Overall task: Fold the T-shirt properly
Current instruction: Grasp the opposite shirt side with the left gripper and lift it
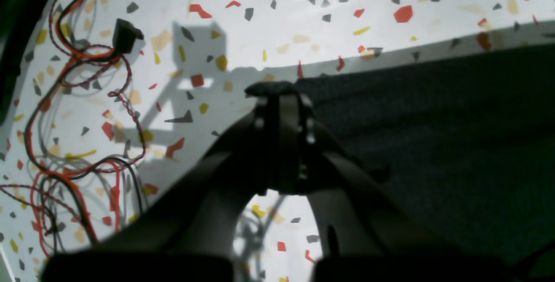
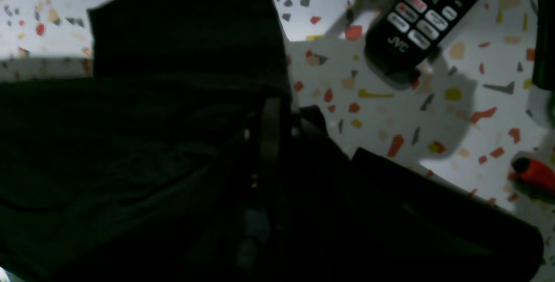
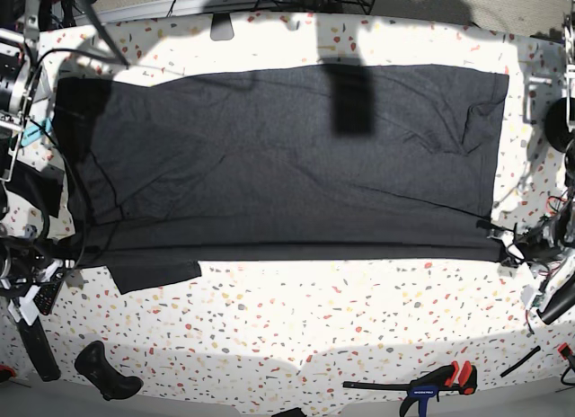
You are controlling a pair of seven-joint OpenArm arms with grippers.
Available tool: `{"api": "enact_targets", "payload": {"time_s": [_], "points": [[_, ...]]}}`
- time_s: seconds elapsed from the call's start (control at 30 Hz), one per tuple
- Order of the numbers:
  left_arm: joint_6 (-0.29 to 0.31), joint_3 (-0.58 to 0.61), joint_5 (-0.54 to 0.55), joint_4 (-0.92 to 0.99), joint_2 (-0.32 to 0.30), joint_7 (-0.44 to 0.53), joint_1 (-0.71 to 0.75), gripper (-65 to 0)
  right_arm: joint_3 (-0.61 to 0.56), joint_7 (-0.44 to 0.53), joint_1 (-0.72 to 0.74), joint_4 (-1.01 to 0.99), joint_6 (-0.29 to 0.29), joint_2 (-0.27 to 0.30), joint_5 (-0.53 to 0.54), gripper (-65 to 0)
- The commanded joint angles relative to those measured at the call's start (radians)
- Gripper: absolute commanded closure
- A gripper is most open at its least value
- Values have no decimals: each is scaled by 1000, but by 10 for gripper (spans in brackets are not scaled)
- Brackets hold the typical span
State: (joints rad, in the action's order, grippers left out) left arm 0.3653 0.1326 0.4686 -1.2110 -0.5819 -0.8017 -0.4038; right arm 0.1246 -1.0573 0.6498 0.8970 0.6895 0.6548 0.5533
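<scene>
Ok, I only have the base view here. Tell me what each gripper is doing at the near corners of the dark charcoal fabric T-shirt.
Observer: In the left wrist view, the left gripper is shut on the corner of the dark charcoal fabric T-shirt.
Operator: Now the other side.
Observer: In the right wrist view, the right gripper is shut at the T-shirt's edge; the frame is too dark to show how much cloth it holds.
Operator: Report anything near that gripper.
Observer: A black JVC remote control lies on the speckled white tabletop just beyond it, apart from the cloth.
Operator: And on the left?
Observer: A loose bundle of red and black wires lies on the tabletop beside the shirt.
</scene>
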Motion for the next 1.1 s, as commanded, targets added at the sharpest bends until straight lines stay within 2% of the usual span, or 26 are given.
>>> {"api": "enact_targets", "payload": {"time_s": [0.0,0.07,0.13,0.33,0.4,0.67,0.83,1.07], "points": [[-3,-7,3,-46,-21,12,-11,0,6,4,23,19,9,26,4,0],[-13,-8,2,-118,-21,8,26,0,6,5,8,31,9,27,5,0],[-46,-8,-20,-199,-20,2,66,0,6,4,-10,48,9,27,5,0],[-172,-8,-232,-373,-20,-9,172,0,17,-3,-105,154,9,27,4,0],[-196,-8,-272,-405,-20,-21,198,0,35,-5,-134,184,9,27,4,0],[-203,-8,-325,-568,-20,-67,325,0,147,-31,-234,261,9,27,8,0],[-236,-8,-399,-652,-20,-110,402,0,159,-32,-327,305,9,27,8,0],[-266,-8,-424,-736,-19,-69,513,0,160,-34,-405,372,9,27,7,0]]}}
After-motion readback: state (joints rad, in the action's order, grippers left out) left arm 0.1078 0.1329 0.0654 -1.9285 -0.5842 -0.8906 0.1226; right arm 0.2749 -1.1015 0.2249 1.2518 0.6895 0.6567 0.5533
